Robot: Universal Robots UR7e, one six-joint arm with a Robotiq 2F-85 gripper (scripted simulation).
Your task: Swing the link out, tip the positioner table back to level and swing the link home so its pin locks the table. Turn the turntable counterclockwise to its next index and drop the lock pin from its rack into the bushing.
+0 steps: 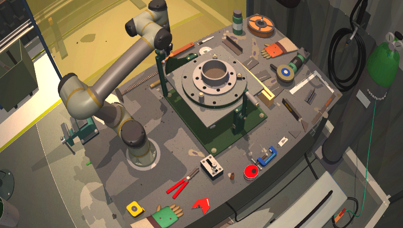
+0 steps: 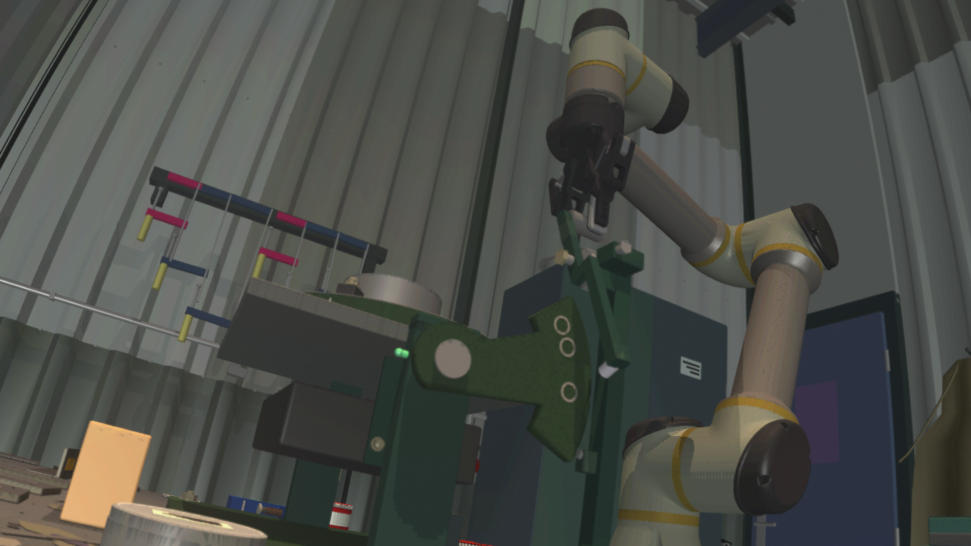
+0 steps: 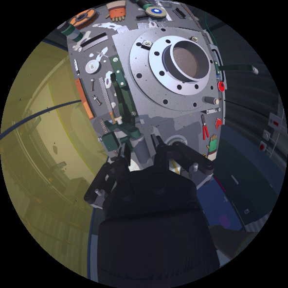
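Observation:
In the middle of the bench stands the green positioner (image 1: 215, 113). Its grey table (image 1: 209, 93) is tilted, and the turntable (image 1: 214, 82) carries a flanged ring (image 1: 215, 74). A green sector plate (image 2: 529, 370) with three holes sits at the table's trunnion. The green link (image 2: 591, 292) stands against the sector, with a grey handle (image 3: 141, 147) at its top. My gripper (image 2: 582, 212) hangs over that handle, open around it and holding nothing. The lock pin (image 1: 201, 97) stands on the table's near edge.
Behind the positioner lie a green bottle (image 1: 237, 22), an orange wire spool (image 1: 260, 26), a glove and a grinder (image 1: 288, 70). A yellow block (image 1: 267, 97) sits right of the table. Nearer are pliers (image 1: 182, 183), a switch box (image 1: 212, 167), a red button and a blue clamp (image 1: 265, 156).

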